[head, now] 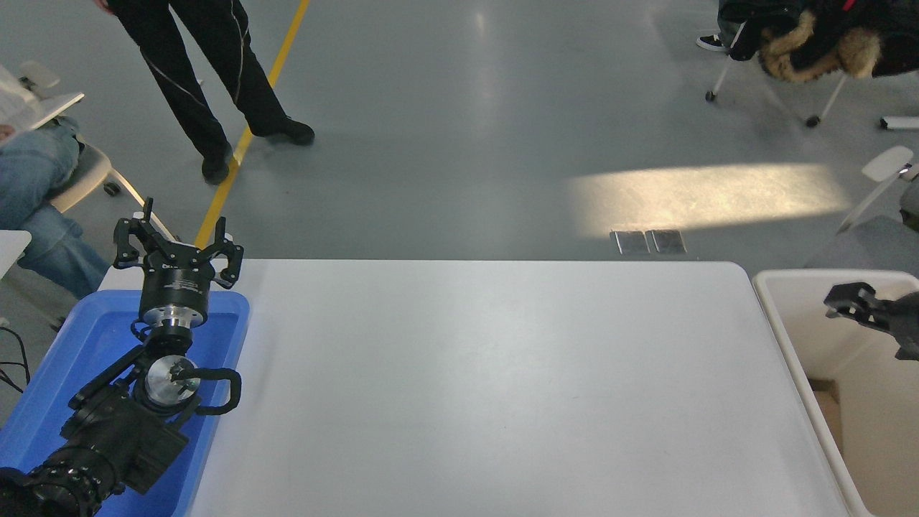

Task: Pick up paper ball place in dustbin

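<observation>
I cannot find the paper ball anywhere in my view, neither on the white table [488, 388] nor in what I see of either container, so I can give no heading or long axis for it and no position against a gripper.

The dustbin [779, 281] stands just off the table's right edge, its long side running along that edge. Inside I make out cream walls and a brownish patch low against the left wall; I cannot tell what that patch is.

My right gripper [847, 301] comes in from the right edge of the view and hangs over the dustbin's far half, tips pointing left toward the table. I see only a dark tip cluster with nothing visible in it, and I cannot tell how far the fingers stand apart.

My left gripper [176, 248] is parked at the table's far left corner, over the far end of the blue tray [79, 345], fingers spread wide, holding nothing. The tray lies along the table's left edge and shows only my arm above it.
</observation>
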`<control>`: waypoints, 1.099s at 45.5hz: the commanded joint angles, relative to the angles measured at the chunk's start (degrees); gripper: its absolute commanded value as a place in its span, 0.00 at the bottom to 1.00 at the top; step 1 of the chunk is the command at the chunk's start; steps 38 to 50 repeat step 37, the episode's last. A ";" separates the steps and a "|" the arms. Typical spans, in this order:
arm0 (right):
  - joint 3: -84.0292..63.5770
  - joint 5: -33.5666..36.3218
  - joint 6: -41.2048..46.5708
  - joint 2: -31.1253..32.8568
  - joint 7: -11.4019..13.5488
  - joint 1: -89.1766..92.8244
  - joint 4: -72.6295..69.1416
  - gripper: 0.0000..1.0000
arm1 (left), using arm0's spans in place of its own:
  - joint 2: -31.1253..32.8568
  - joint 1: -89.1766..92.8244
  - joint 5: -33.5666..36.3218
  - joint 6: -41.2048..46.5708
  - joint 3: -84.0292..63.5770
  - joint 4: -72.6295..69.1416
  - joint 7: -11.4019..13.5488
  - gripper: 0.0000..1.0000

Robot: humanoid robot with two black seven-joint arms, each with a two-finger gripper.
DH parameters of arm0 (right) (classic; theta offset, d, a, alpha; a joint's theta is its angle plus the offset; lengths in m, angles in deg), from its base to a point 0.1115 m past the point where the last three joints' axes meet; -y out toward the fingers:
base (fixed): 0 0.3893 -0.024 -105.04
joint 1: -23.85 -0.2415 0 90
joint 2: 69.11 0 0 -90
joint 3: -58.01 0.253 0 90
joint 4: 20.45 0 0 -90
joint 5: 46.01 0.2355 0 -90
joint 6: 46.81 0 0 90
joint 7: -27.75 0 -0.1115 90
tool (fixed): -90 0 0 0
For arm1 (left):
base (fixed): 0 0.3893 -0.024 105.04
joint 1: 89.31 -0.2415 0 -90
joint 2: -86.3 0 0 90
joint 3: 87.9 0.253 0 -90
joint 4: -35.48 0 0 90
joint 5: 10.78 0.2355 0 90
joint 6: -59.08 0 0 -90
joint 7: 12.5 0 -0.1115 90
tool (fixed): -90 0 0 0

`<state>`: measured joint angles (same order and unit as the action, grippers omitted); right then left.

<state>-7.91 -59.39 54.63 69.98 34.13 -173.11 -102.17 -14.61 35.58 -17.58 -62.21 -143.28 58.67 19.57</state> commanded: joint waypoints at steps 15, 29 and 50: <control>-11.95 24.71 18.69 -24.03 0.03 -36.21 -17.24 0.99 | 0.00 -0.08 -0.06 0.01 0.00 0.01 0.00 0.99; -9.05 28.58 22.83 -27.29 0.12 -39.64 -18.04 0.98 | 0.00 -0.08 -0.15 0.01 -0.09 0.01 0.00 0.99; -8.09 31.30 22.65 -30.54 0.12 -40.08 -18.03 0.98 | 0.00 -0.08 -0.15 0.09 -0.09 0.01 0.00 0.99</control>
